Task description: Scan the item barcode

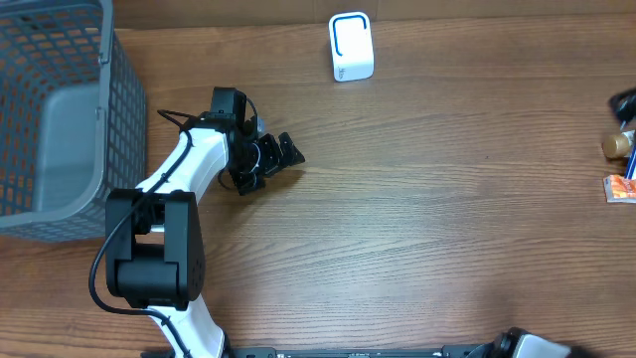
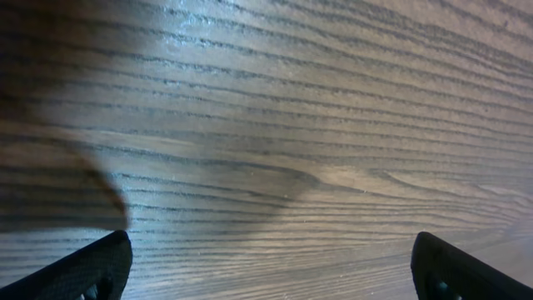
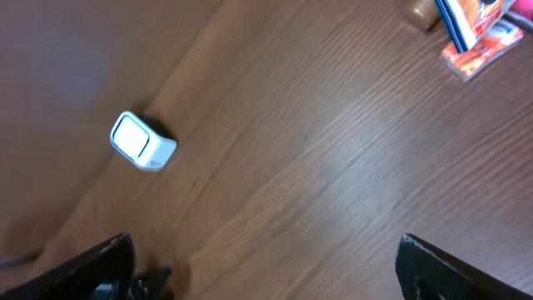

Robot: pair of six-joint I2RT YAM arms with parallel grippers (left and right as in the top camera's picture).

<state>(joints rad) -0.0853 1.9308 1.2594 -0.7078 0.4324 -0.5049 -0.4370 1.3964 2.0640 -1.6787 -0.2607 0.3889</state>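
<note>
right arm: a black-and-white sliver (image 1: 527, 345) shows at the near table edge in overhead and a blurred dark bit of gripper at the right edge, the rest is cut off
right gripper (image 3: 266, 268): black fingers sit in the two bottom corners of its wrist view; spread wide, empty
left arm (image 1: 164, 249): white and black links, rising from the near-left
left gripper (image 1: 268, 166): jaws wide, holding nothing; wrist view shows only black fingertips (image 2: 96, 268) over grain
table: brown wood-grain tabletop (image 1: 417, 229), dark streaks, some glare
items: orange-red flat packet (image 1: 620, 189) and brown round-capped bottle (image 1: 616, 145) near each other at the right edge, cropped by the frame, well apart from both grippers; barcode unreadable
scanner: white rounded box with blue-outlined face (image 1: 351, 47) at the far edge, mid-table; bare wood between it and the items
basket: grey plastic mesh basket (image 1: 60, 109), far-left corner beside the left arm, partly out of frame
</note>
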